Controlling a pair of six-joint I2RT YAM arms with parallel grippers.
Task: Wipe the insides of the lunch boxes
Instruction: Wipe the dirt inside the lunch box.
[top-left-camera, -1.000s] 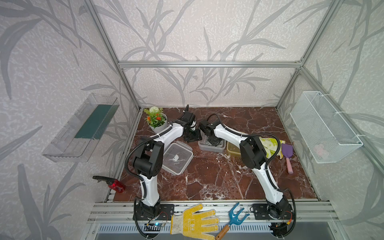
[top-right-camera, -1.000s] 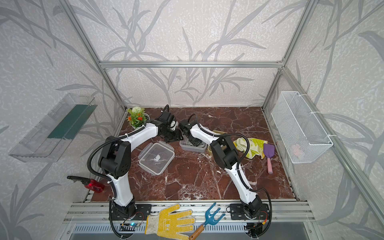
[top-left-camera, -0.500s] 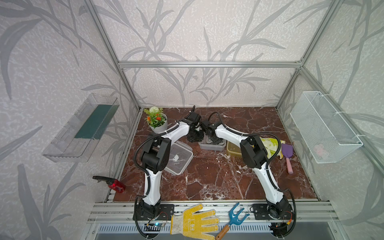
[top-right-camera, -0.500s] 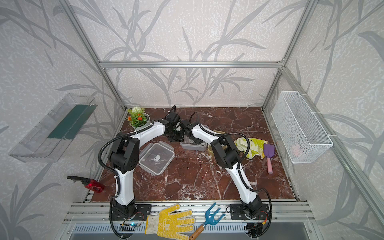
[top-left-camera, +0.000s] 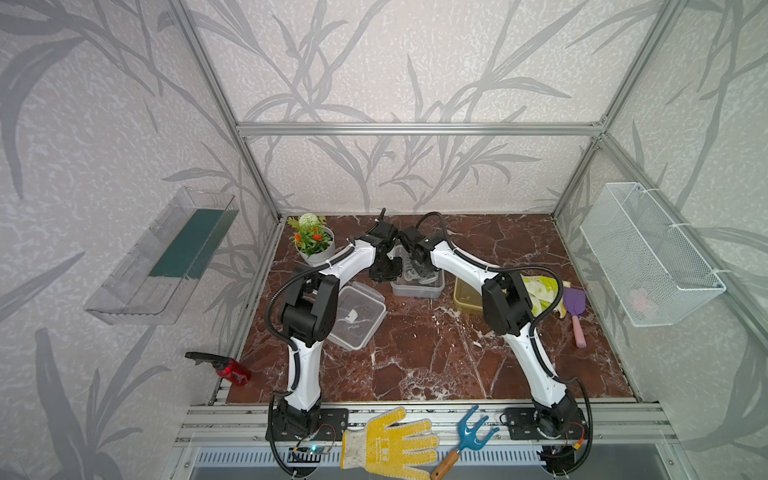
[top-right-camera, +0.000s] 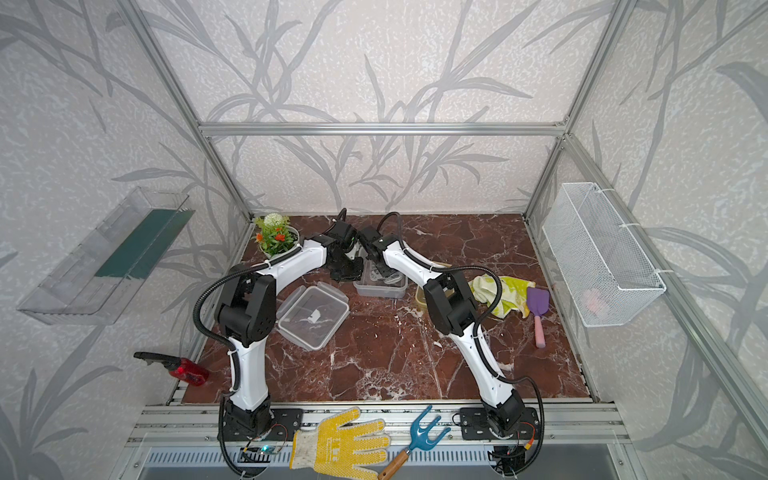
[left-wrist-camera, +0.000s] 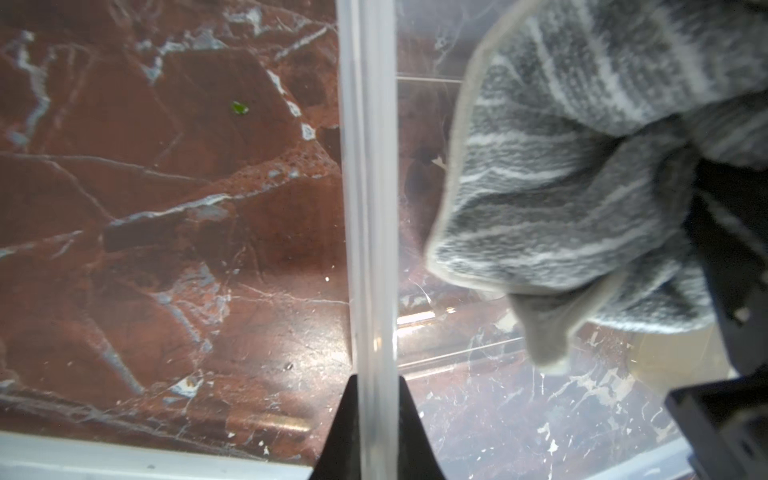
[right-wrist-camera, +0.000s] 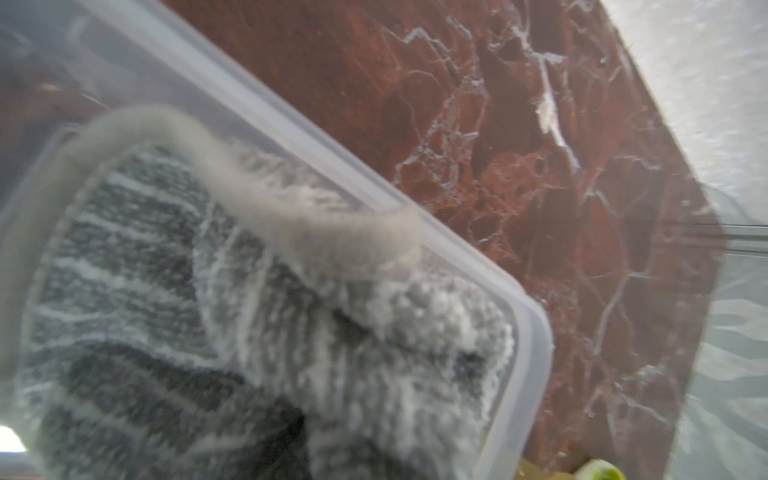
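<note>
The larger clear lunch box (top-left-camera: 417, 286) stands open at the middle back in both top views, with a grey striped cloth (left-wrist-camera: 582, 166) inside it. My left gripper (left-wrist-camera: 376, 382) is shut on that box's left wall, one finger on each side of the rim (left-wrist-camera: 368, 208). My right gripper (top-left-camera: 419, 268) is down inside the box, shut on the cloth (right-wrist-camera: 249, 332), which hides its fingers. The smaller amber lunch box (top-left-camera: 467, 297) sits open just right of it, partly behind my right arm. The clear lid (top-left-camera: 355, 318) with a sticker lies to the front left.
A flower pot (top-left-camera: 313, 245) stands at the back left, and a green-yellow cloth (top-left-camera: 540, 291) and purple shovel (top-left-camera: 575, 311) lie at the right. A red spray bottle (top-left-camera: 230, 370) lies by the left edge. A yellow glove (top-left-camera: 390, 442) and blue rake (top-left-camera: 465, 440) rest on the front rail.
My left gripper has shut on the clear lunch box's left wall. The right gripper stays in the box with the cloth.
</note>
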